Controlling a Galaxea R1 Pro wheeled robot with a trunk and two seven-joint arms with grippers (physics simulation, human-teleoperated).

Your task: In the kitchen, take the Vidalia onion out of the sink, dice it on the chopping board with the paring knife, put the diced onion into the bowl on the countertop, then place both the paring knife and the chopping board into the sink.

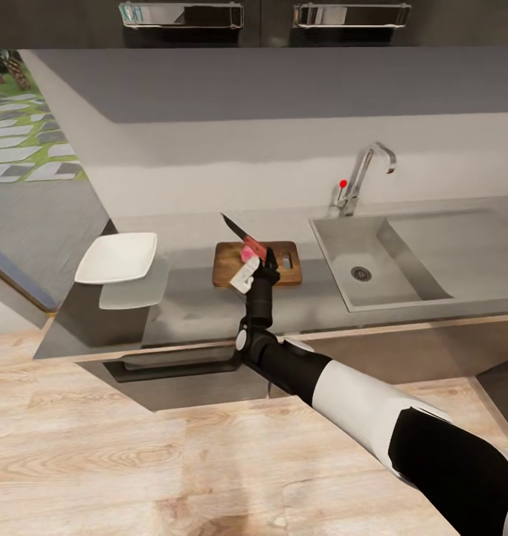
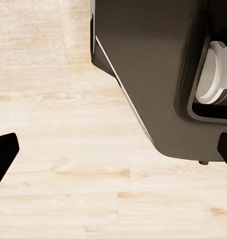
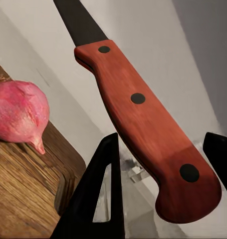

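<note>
A light wooden plank floor is stretching across the foreground in the head view and is also showing in the left wrist view. A pale grey wall is rising behind the counter, with a darker grey band running above it. Two metal bar handles are hanging on dark upper cabinets at the top edge. At the far left, a paved stone path with green grass is lying outside.
</note>
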